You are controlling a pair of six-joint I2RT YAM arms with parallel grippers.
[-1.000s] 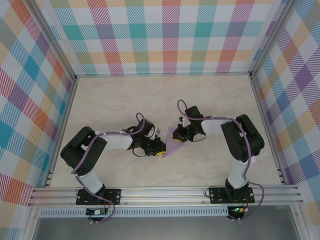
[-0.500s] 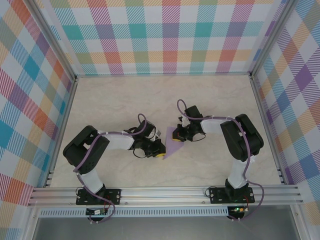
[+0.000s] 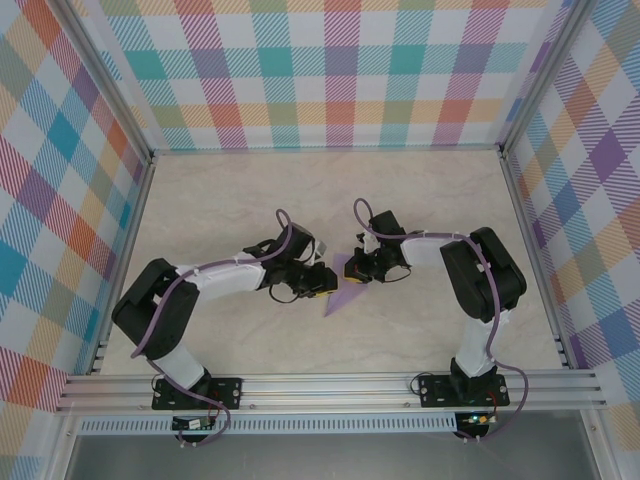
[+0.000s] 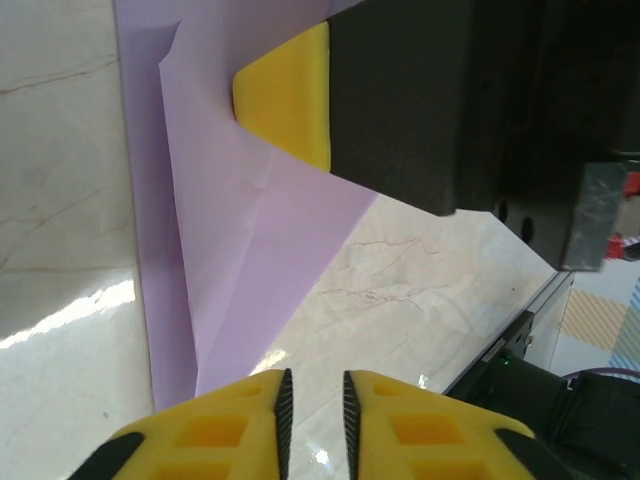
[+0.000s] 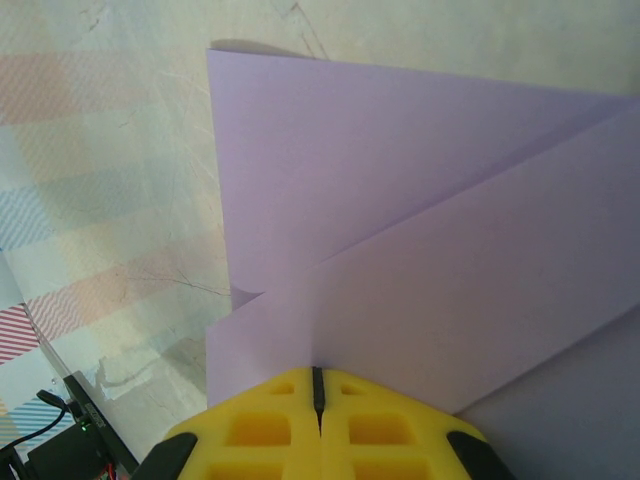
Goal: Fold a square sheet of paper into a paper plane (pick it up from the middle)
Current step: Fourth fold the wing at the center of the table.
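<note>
The left arm has stretched out since a second ago. Its elbow has swung toward the near left corner of the table. The left gripper has moved away from the near tip of the paper and now sits further from the bases, against the paper's left edge. That pointed tip is now uncovered.

In the left wrist view, the jaws of the left gripper stand a narrow slit apart with only table showing between them, grasping nothing. The folded paper lies flat just ahead of them.

The paper is in the same spot mid-table, between the two grippers. The right gripper has not moved. In its wrist view its jaws are shut, with their tips pressing down on top of the folded paper.
</note>
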